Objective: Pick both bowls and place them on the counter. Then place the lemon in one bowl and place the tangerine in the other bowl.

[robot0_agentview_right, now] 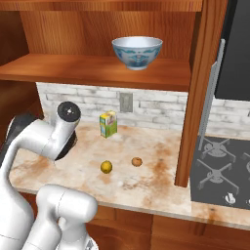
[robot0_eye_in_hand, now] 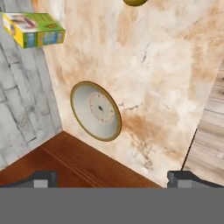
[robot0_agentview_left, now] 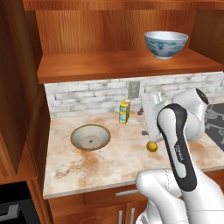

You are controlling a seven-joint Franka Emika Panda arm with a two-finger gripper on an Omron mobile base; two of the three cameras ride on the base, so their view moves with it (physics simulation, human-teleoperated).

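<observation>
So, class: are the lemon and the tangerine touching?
Apart. The right base view shows bare counter between the lemon and the tangerine.

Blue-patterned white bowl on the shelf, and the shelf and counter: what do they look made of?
The deep white bowl with blue pattern looks like glazed ceramic: smooth, with painted motifs. The wooden shelf under it shows reddish-brown grain with a soft sheen, likely varnished wood. The beige marbled counter looks like polished stone, veined with rust-brown stains. All is rendered, so these are appearances only.
</observation>
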